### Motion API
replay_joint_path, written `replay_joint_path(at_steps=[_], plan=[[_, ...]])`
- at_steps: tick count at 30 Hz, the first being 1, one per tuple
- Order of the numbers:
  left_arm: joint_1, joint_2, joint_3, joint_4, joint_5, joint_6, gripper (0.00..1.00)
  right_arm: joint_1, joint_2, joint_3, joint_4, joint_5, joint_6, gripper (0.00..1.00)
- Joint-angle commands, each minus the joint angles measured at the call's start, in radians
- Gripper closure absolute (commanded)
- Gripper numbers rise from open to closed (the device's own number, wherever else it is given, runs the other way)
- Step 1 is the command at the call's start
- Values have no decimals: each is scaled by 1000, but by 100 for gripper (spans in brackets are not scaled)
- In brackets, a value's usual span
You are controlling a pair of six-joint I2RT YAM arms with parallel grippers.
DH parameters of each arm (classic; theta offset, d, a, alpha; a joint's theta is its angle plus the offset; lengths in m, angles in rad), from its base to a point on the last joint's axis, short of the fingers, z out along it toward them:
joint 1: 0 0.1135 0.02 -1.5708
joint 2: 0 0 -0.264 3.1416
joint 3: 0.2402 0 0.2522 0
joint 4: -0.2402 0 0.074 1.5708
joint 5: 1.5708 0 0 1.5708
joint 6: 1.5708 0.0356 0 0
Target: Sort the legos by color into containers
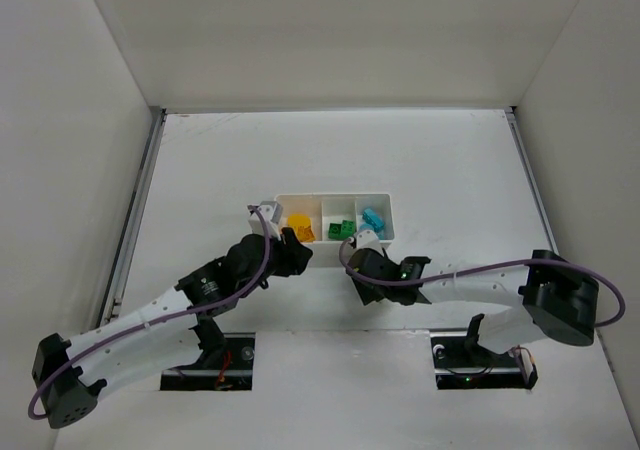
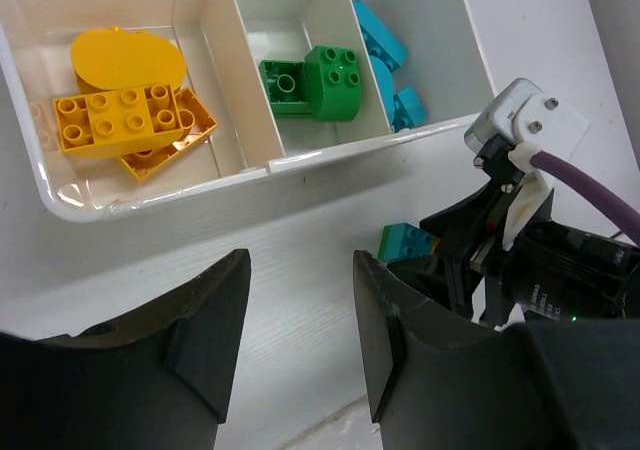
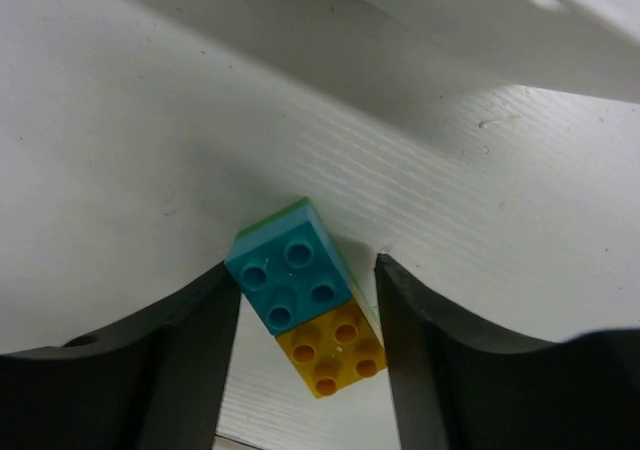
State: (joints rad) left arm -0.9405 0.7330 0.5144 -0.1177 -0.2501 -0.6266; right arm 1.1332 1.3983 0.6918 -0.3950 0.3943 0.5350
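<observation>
The white tray [image 1: 335, 198] has three containers: yellow legos [image 2: 125, 120] in the left one, green legos [image 2: 315, 80] in the middle, cyan legos [image 2: 385, 55] in the right. Just in front of the tray, on the table, lies a small joined stack with a cyan brick [image 3: 290, 275] and a yellow brick [image 3: 335, 355] on a green piece. My right gripper [image 3: 305, 270] is closing on this stack, a finger on each side, not yet gripping it. My left gripper [image 2: 300, 260] hovers open over bare table in front of the yellow compartment, holding nothing.
The two grippers sit close together, the right gripper [image 2: 450, 260] just to the right of the left gripper's fingers. The tray's front wall [image 3: 480, 20] runs right behind the stack. White walls enclose the table on the left, right and far sides.
</observation>
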Motion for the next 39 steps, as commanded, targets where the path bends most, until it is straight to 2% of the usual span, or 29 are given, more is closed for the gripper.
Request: replay_joint_path(at_steps=[1, 10, 18, 27, 34, 39], plan=[[3, -23, -19, 7, 3, -8, 57, -3, -8, 38, 62, -2, -15, 44], [6, -33, -31, 9, 3, -24, 57, -31, -99, -8, 134, -37, 11, 63], [-11, -95, -69, 61, 2, -105, 57, -111, -238, -46, 315, -178, 78, 68], [-48, -205, -221, 357, 5, -251, 56, -227, -337, -81, 567, -359, 253, 70], [-135, -98, -280, 624, 5, -266, 45, -292, -348, -158, 768, -443, 447, 71], [-159, -17, -312, 763, -31, -309, 45, -289, -346, -202, 881, -413, 543, 71]])
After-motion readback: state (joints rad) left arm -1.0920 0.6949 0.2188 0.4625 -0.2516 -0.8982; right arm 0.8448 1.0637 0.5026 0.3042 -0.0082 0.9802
